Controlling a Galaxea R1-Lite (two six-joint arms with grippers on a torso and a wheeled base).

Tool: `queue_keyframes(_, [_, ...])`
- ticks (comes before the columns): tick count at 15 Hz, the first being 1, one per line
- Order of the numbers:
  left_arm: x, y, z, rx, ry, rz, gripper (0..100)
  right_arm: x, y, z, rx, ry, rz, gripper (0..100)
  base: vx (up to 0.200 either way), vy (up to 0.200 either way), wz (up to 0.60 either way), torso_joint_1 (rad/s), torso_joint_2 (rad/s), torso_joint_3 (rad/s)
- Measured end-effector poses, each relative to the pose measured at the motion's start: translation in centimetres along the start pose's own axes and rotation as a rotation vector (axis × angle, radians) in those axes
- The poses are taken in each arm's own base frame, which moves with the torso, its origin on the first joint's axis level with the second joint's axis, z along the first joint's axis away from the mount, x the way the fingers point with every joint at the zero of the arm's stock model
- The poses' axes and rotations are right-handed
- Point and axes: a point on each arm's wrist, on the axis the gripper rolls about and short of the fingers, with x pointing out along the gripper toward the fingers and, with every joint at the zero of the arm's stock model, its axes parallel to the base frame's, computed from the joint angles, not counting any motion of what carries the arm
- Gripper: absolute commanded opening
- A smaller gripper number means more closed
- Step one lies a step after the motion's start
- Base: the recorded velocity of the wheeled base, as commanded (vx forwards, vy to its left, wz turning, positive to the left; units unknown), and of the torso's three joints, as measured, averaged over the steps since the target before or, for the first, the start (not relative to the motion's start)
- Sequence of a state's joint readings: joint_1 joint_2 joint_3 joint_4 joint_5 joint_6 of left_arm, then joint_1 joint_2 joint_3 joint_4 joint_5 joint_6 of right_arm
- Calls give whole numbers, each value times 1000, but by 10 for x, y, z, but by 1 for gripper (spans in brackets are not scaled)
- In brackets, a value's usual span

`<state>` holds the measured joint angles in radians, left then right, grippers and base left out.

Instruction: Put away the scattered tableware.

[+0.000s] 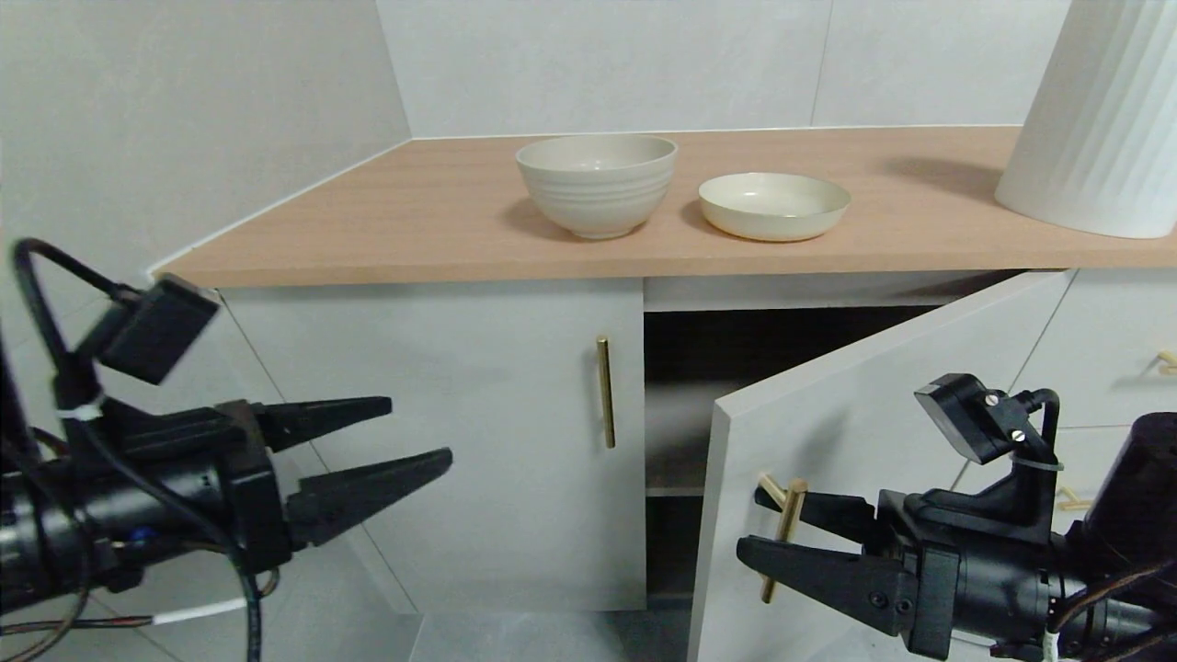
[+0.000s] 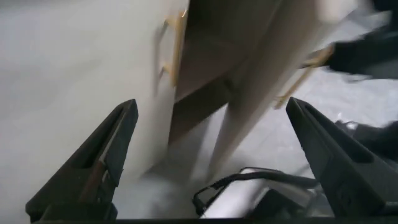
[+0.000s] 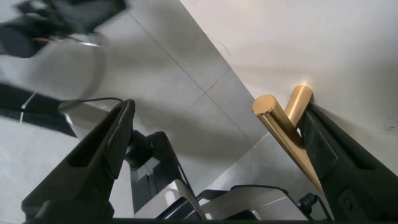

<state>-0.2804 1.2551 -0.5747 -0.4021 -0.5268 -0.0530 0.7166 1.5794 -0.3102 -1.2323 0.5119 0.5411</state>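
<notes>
A deep cream bowl [image 1: 596,184] and a shallow cream dish [image 1: 773,205] stand side by side on the wooden countertop [image 1: 386,221]. Below them the right cabinet door [image 1: 855,405] hangs partly open. My right gripper [image 1: 749,524] is open, with the door's brass handle [image 1: 782,538] between its fingers. In the right wrist view that handle [image 3: 283,124] lies close to one finger [image 3: 339,162] of the open right gripper [image 3: 217,109]. My left gripper [image 1: 420,429] stands open and empty in front of the closed left door [image 1: 460,432]. The left wrist view has the left gripper [image 2: 211,104] facing both doors.
A tall white ribbed vessel [image 1: 1103,119] stands at the counter's right end. The closed left door has a vertical brass handle [image 1: 604,391]. Behind the open door the cabinet interior [image 1: 680,414] is dark, with a shelf. More drawer handles [image 1: 1166,360] lie to the right.
</notes>
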Motion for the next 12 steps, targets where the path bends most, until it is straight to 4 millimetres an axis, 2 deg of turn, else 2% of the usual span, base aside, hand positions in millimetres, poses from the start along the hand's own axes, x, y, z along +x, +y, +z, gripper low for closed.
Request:
queue_keyframes(3, [33,-10,-20,-83,85,-54,100,1,-1,-1,3,5,-1,100,0,0,0,0,0,0])
queue_keyframes(6, [50,-18,-31,-126,128,-109,100,2,-3,-3,6,12,-5,100,0,0,0,0,0,0])
queue_keyframes(7, [53,-19,-33,-129,136,-114,0,3,-3,-3,7,16,-6,100,0,0,0,0,0,0])
queue_keyframes(12, [61,-19,-40,-130,166,-124,0,6,-3,-6,14,30,-6,100,0,0,0,0,0,0])
